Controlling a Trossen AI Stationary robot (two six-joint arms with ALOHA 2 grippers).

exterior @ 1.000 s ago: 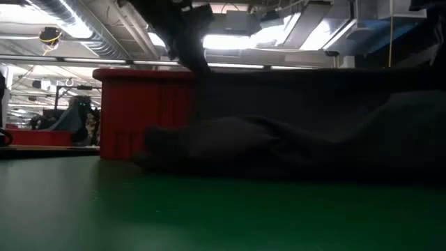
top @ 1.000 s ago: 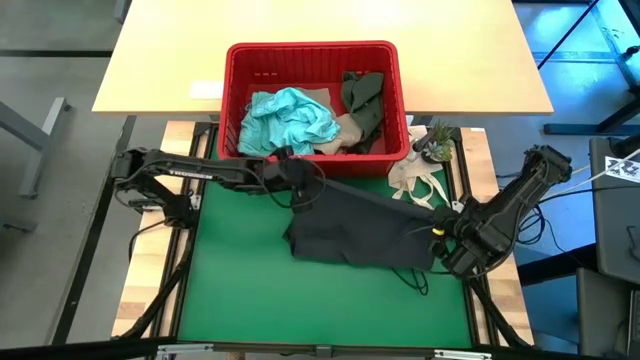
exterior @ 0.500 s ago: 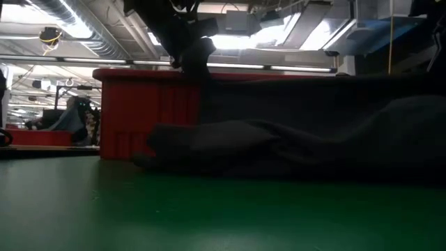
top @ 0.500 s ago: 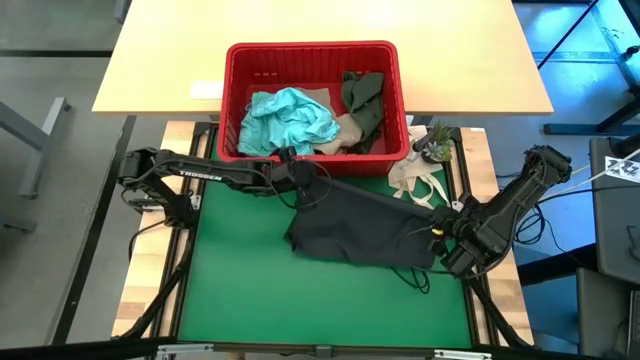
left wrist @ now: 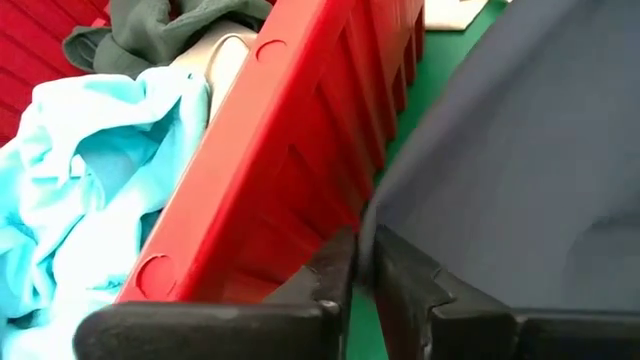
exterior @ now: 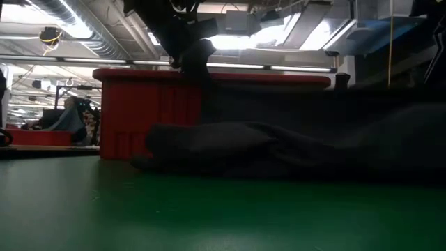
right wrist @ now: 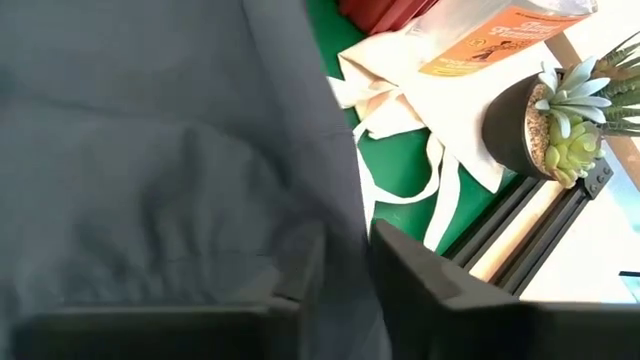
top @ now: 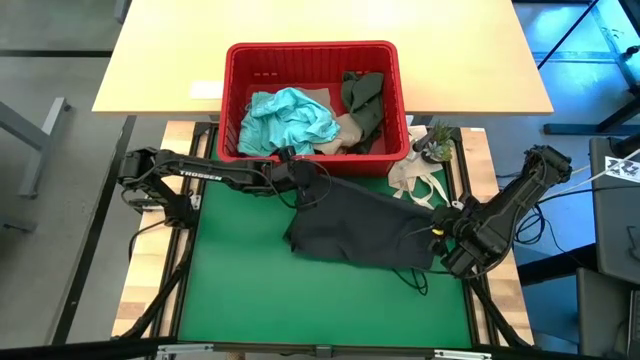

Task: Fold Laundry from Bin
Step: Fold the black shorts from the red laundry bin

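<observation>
A dark grey garment (top: 360, 230) lies bunched on the green mat (top: 240, 290) in front of the red bin (top: 310, 48). Its far edge is raised between my two grippers. My left gripper (top: 300, 187) is shut on the garment's left end, close to the bin's near wall (left wrist: 300, 150). My right gripper (top: 440, 228) is shut on its right end, near the mat's right edge. In the bin lie a light teal garment (top: 290, 118), a dark olive one (top: 362, 95) and a beige one (top: 345, 128). My left gripper pinches the garment's edge (left wrist: 366, 232) between its two fingers at the far left end, above the mat. The cloth slopes from there down to the mat. My right gripper pinches the garment's edge (right wrist: 345, 235) between its two fingers at the right end. The cloth spreads away from the fingers, and the garment's near part (exterior: 209, 143) rests bunched on the mat.
A white cloth bag with loop handles (top: 418, 180) and a small potted plant (top: 436, 146) lie at the mat's far right, just beyond my right gripper. A pale wooden table (top: 160, 60) carries the bin. The mat's near and left parts are bare.
My left gripper has gone a little toward the table's right edge along the bin's near wall, still shut on the garment. The raised edge between my grippers has sunk, so the low view now shows more of the bin's rim above it.
</observation>
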